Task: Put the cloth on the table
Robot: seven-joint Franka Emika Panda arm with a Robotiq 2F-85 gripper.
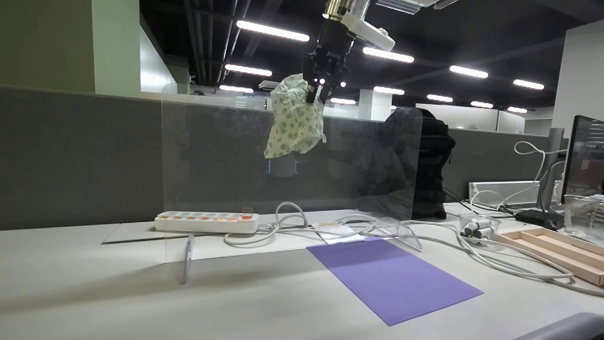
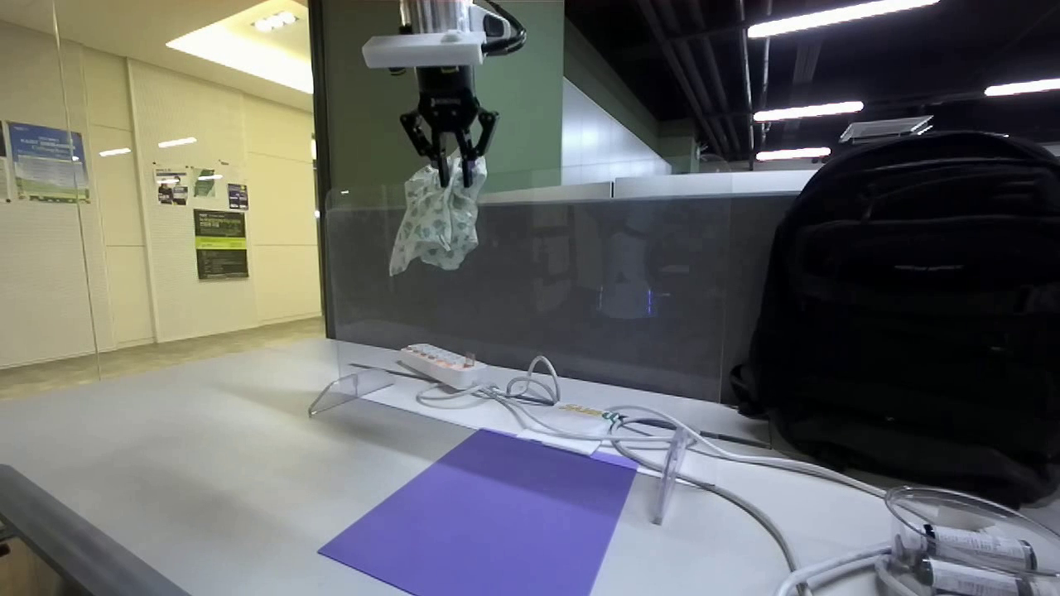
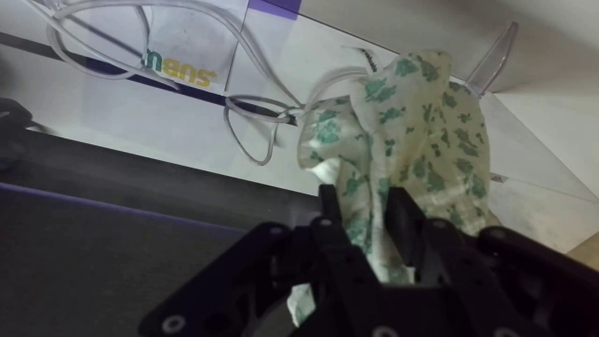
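The leaf-patterned cloth (image 2: 435,228) was clamped in the jaws of the Robotiq gripper (image 2: 455,179). Most of it was suspended below them, well above the white table (image 2: 248,430).

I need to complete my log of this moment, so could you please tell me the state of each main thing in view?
Green-patterned cloth: bunched, hanging above the table.
Tool: closed on the cloth.
Transparent divider: standing upright.
Power strip: resting on the table; powered or not, unclear.
Purple sheet: lying flat.
Black backpack: upright.
Monitor: upright; on or off, unclear.
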